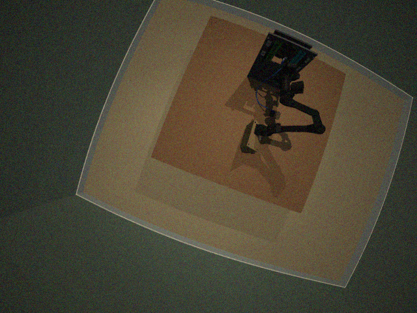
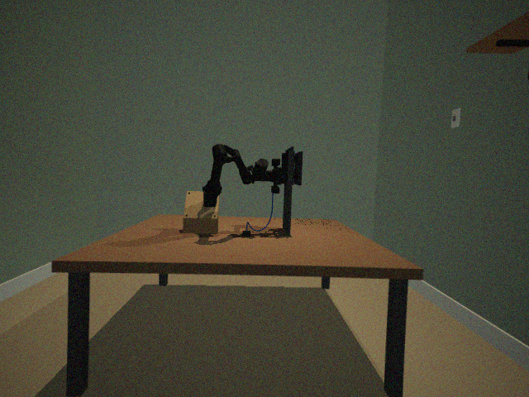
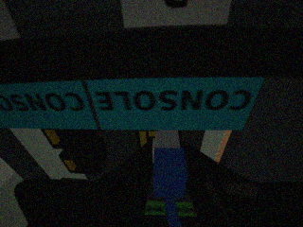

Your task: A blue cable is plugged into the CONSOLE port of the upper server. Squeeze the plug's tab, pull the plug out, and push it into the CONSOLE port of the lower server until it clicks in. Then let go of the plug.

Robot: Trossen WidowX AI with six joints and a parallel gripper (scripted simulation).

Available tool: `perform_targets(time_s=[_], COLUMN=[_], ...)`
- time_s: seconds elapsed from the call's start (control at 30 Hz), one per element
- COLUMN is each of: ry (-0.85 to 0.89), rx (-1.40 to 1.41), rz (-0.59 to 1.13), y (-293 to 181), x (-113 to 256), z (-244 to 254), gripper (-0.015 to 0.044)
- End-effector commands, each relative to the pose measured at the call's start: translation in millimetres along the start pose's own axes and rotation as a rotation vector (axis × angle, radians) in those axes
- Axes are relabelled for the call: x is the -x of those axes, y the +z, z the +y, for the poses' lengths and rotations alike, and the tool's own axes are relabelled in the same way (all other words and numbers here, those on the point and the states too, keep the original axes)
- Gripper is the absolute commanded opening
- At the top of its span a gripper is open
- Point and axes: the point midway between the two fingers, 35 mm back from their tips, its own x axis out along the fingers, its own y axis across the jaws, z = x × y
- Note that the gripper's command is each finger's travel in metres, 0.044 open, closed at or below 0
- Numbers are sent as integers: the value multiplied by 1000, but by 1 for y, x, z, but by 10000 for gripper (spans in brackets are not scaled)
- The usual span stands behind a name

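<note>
Just ahead of my dark fingers, the black upright server rack [image 1: 257,68] [image 2: 287,205] closes off straight forward travel. Between my fingers, the blue plastic plug [image 3: 169,172] fills the gap. The thin blue cable [image 1: 258,101] [image 2: 271,213] [image 3: 172,215] hangs in a loop below and behind them, crossing part of the way down. Behind my fingers, away from the rack, there is open air above the brown wooden surface [image 1: 195,111] [image 2: 239,256], beyond that loop.

We see a plain room, perhaps a lab: green walls [image 2: 179,85], a wall plate [image 2: 455,117] at two o'clock, a wooden worktop [image 1: 202,117] [image 2: 256,254] carrying network gear [image 1: 266,68] [image 2: 288,192] and a robot arm [image 1: 300,128] [image 2: 216,170].
</note>
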Motion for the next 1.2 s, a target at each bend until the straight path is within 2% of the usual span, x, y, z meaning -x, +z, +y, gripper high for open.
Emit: perform_targets(time_s=[0.0,0.47,1.17], ry=[0,0,-1], rx=[0,0,-1], rz=[0,0,1], y=[0,-1,-4], x=[0,2,17], z=[0,0,13], gripper=[79,440,440])
